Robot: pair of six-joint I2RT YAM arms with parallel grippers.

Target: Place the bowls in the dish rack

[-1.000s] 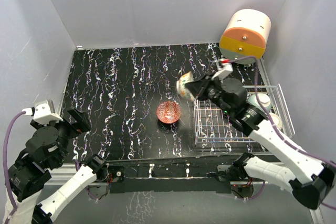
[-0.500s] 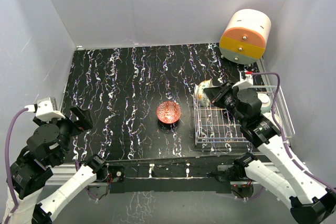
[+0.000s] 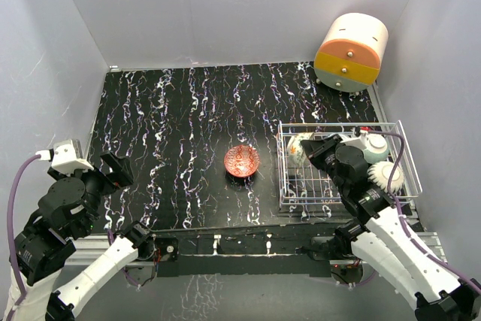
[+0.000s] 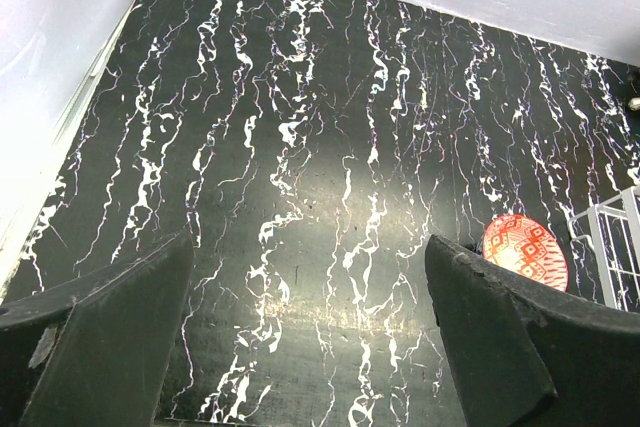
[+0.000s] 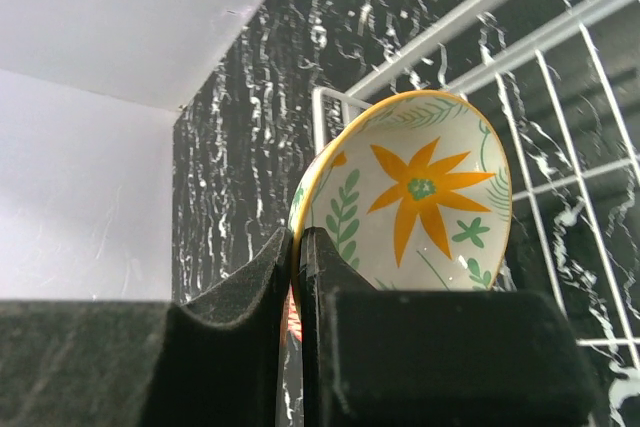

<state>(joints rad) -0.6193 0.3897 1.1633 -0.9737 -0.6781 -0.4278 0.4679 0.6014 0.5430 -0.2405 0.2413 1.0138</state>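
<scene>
Rack [image 3: 312,189]: stands on the table [image 3: 173,125] at 4 o'clock from its middle, close to the near edge and the right wall. Holds two bowls along its 3 o'clock side: pale bowl [image 3: 373,145] toward 2 o'clock, ribbed bowl [image 3: 387,176] toward 4 o'clock, just beside each other against the right-hand wires.

Flower bowl [image 3: 299,146]: hangs on edge at the rack's 10 o'clock corner, inside the wires as seen from above. White inside, with an orange flower, green sprigs and a yellow rim. Seems to hang just above the grid floor, though neither view shows whether its low edge touches the wires.

Right gripper [image 3: 314,149]: reaches over the rack from 5 o'clock, jaws pinched on the flower bowl's rim, one finger [image 5: 235,297] against the outer wall, the other against the painted inside.

Red bowl [image 3: 241,161]: sits upright at about the middle of the table, at 9 o'clock from the rack, near it but not touching, with nothing on it. Shows also in the left wrist view, at 3 o'clock, partly behind the right-hand finger.

Left gripper [image 4: 310,347]: hovers over the table's 8 o'clock edge, jaws wide apart with nothing between them, well apart from the red bowl.

Drawer unit [image 3: 350,52]: stands at the table's 1 o'clock corner, at 12 o'clock from the rack and apart from it.
</scene>
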